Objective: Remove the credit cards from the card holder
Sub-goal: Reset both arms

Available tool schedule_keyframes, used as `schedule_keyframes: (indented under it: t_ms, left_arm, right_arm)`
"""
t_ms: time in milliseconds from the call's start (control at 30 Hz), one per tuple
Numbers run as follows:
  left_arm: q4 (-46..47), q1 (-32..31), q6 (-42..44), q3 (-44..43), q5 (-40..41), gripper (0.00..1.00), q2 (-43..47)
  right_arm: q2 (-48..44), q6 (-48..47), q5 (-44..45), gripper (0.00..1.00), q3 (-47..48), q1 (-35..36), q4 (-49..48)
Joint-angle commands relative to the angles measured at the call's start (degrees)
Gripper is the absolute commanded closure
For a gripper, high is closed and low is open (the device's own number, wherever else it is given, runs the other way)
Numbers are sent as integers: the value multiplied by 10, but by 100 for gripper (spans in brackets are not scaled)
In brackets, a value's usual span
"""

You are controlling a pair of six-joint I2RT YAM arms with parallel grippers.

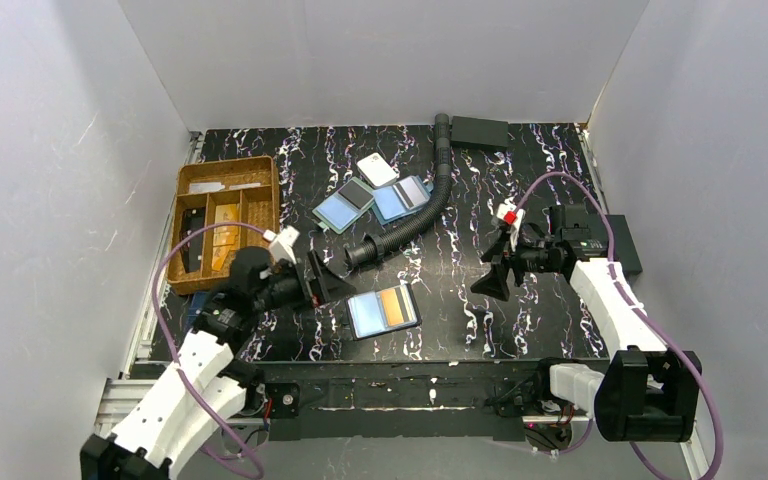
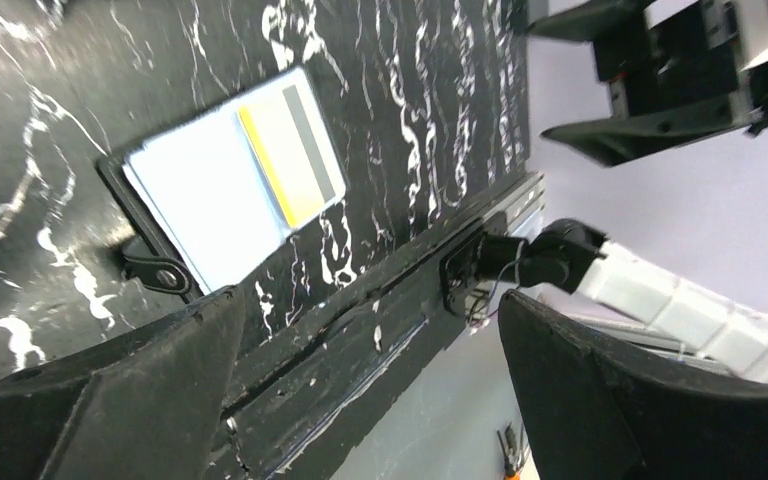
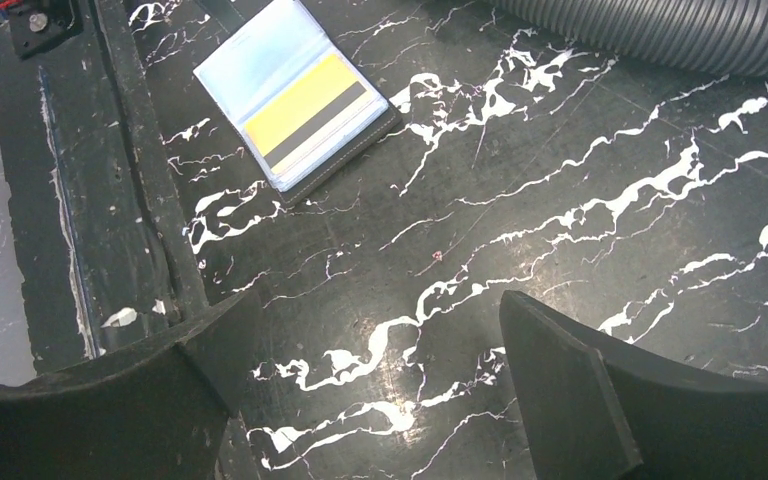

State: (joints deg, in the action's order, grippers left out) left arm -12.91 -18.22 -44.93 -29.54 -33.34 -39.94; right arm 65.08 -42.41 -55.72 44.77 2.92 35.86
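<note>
The black card holder point(image 1: 410, 322) lies open and flat near the table's front edge. A pale blue card point(image 1: 364, 314) fills its left half and an orange card point(image 1: 396, 306) its right half. My left gripper point(image 1: 332, 284) is open and empty just left of the holder, a little above the table. Its wrist view shows the holder point(image 2: 145, 225), the blue card point(image 2: 195, 200) and the orange card point(image 2: 290, 155). My right gripper point(image 1: 493, 270) is open and empty, above bare table to the right of the holder. The right wrist view shows the holder point(image 3: 345, 160) at upper left.
A brown compartment tray point(image 1: 260, 165) stands at the left. A black corrugated hose point(image 1: 410, 222) curves across the middle. Two blue-and-dark flat rectangles point(image 1: 345, 207) and a white tag point(image 1: 377, 168) lie behind it. Black boxes sit at the back point(image 1: 480, 130) and right point(image 1: 625, 245).
</note>
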Motion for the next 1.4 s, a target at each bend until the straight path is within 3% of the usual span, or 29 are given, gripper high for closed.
schedule_keyframes:
  t_ms: [0, 133, 267, 533, 733, 967, 1200, 1367]
  left_arm:
    - [51, -122, -62, 25, 125, 4, -16]
    - [87, -226, -72, 15, 196, 4, -55]
    - [119, -273, -74, 9, 225, 4, -95]
    - [153, -311, -88, 27, 271, 5, -121]
    - [166, -312, -93, 52, 295, 4, -93]
    - [228, -312, -131, 83, 307, 3, -75]
    - [256, -312, -164, 96, 325, 5, -100]
    - [302, -312, -185, 106, 326, 12, -136]
  right_arm:
    - [-3, -18, -32, 2, -12, -22, 5]
    - [-2, -17, -33, 2, -12, -41, 6]
    - [-5, -18, -32, 2, -14, -45, 8]
    - [4, -3, -38, 2, -2, -32, 16]
    - [50, 16, 22, 4, 36, 77, 31]
    - [103, 190, 108, 4, 70, 236, -75]
    - [199, 324, 107, 18, 94, 259, -137]
    - [222, 449, 97, 30, 62, 265, -232]
